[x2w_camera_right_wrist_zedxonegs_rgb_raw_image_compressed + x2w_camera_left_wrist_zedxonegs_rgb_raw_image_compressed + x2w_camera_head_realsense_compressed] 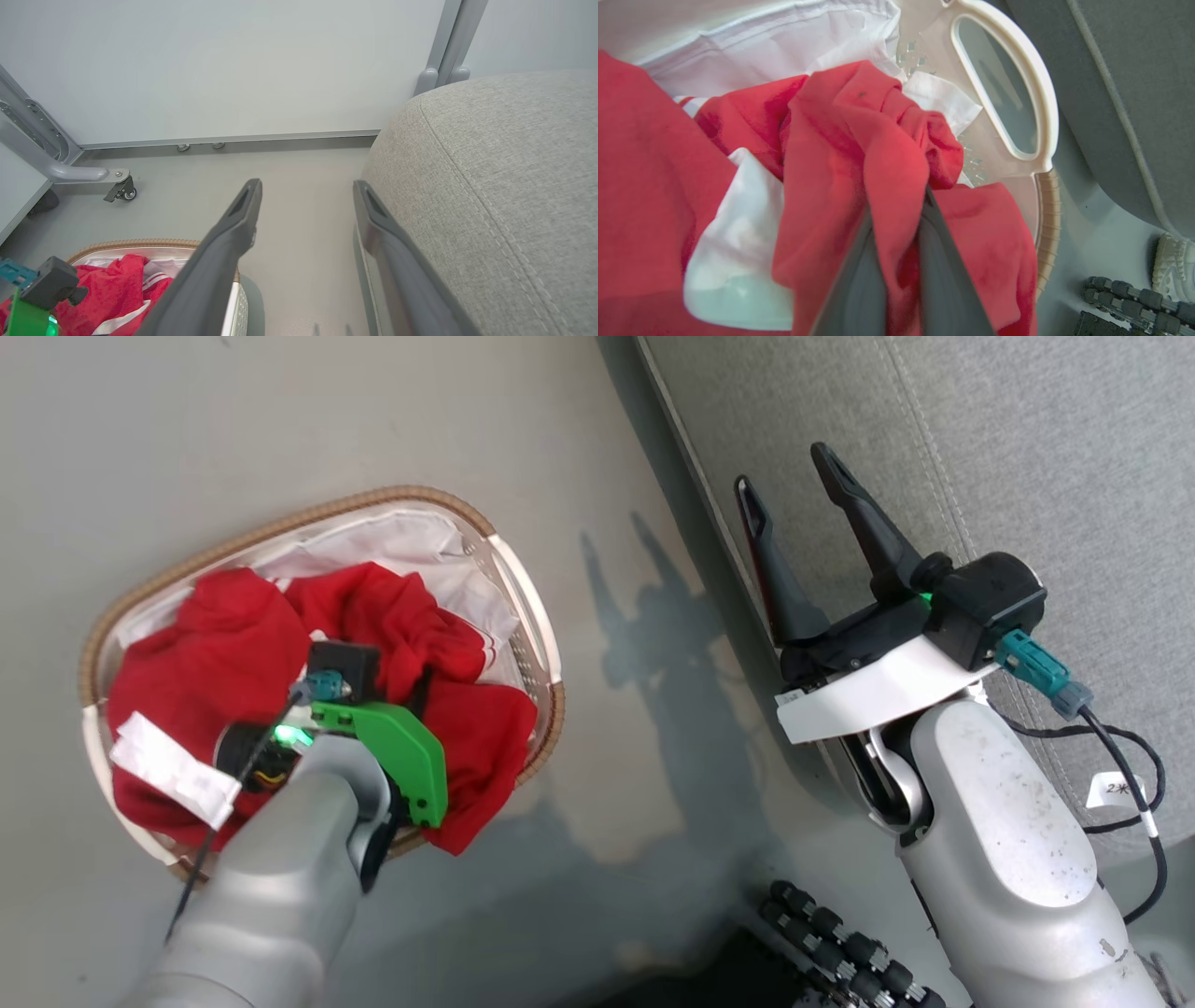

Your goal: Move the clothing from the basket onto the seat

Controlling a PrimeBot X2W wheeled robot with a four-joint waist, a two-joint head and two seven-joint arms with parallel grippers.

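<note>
A smooth pale grey floor (303,261) is seen spread out below and ahead of the right claw (307,184). Beyond the claw's tips a plain white wall panel (233,70) is met, edged at its foot by a thin silver metal strip (280,138). Far off to the claw's left, a curved grey metal leg (70,173) is picked out, ending in a small black caster wheel (125,192) set on the floor. Ahead and to the claw's right, a pair of upright grey metal posts (451,42) is found against the wall. In the head view, a dark two-pronged shadow (658,635) is cast on the floor just left of the claw.
</note>
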